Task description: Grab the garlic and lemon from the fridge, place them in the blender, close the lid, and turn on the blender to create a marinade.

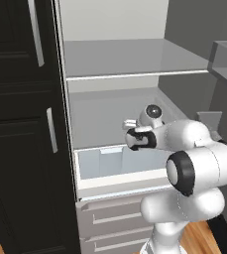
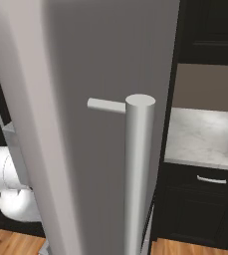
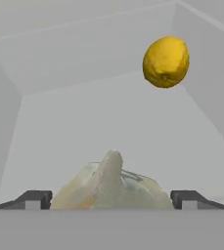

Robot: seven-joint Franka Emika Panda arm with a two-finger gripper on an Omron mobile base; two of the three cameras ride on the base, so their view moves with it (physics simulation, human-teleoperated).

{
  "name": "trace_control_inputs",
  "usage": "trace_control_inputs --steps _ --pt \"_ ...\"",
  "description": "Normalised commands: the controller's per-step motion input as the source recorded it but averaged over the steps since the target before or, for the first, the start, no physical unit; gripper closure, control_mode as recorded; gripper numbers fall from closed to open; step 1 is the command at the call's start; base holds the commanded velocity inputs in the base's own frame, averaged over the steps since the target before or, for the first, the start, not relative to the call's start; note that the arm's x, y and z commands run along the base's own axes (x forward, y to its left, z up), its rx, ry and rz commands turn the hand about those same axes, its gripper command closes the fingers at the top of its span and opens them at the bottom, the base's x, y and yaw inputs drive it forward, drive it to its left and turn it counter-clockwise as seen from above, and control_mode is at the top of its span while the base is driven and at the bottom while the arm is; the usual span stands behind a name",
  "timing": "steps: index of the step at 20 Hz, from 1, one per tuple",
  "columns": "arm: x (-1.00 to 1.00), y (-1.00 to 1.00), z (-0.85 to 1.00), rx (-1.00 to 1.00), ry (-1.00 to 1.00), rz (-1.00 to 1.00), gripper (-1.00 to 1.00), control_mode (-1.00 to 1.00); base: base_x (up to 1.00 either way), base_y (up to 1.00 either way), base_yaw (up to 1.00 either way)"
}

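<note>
You had the arm reaching into the open fridge [image 1: 110, 59], its hand out over the flat grey shelf [image 1: 105, 116] that sits just above the translucent bluish crisper drawer [image 1: 117, 163]. In the hand view the gripper [image 3: 111, 197] stood spread wide, one dark fingertip [image 3: 33, 199] on each side of the garlic [image 3: 111, 188], and the off-white bulb lay between them with its pointed top up; you could not tell from that view whether either tip touched it, and nothing showed it squeezed or lifted. The lemon [image 3: 166, 61] lay farther back on the same shelf, off to the right in the hand view and close to the fridge's side wall, well apart from the garlic. In the left base view the hand [image 1: 137, 134] hid both foods, and black cabinets [image 1: 21, 124] with pale handles stood to the left of the fridge, with grey lower drawers [image 1: 110, 218] beneath the crisper. In the right base view the fridge door [image 2: 95, 99] with its thick grey bar handle [image 2: 138, 174] stood near the camera, and a pale stone counter [image 2: 205, 137] over black cabinets lay to the right.
</note>
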Motion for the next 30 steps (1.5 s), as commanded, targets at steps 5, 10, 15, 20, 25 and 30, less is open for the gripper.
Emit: trace_control_inputs --steps 5,10,15,20,25,30 --pt "-0.83 0.51 0.88 0.0 0.1 0.0 1.0 -1.0 0.0 0.0 0.0" --pt "-0.82 0.42 0.84 0.0 0.25 0.0 1.0 -1.0 0.0 0.0 0.0" --pt "-0.94 0.26 0.64 0.0 0.26 0.02 1.0 -1.0 0.0 0.0 0.0" --pt "-1.0 0.14 0.24 0.0 0.16 0.02 1.0 -1.0 0.0 0.0 0.0" --pt "-0.62 0.02 -0.06 0.0 0.01 0.0 1.0 -1.0 0.0 0.0 0.0" --pt "-0.24 0.0 -0.01 0.0 0.0 0.0 1.0 -1.0 0.0 0.0 0.0"
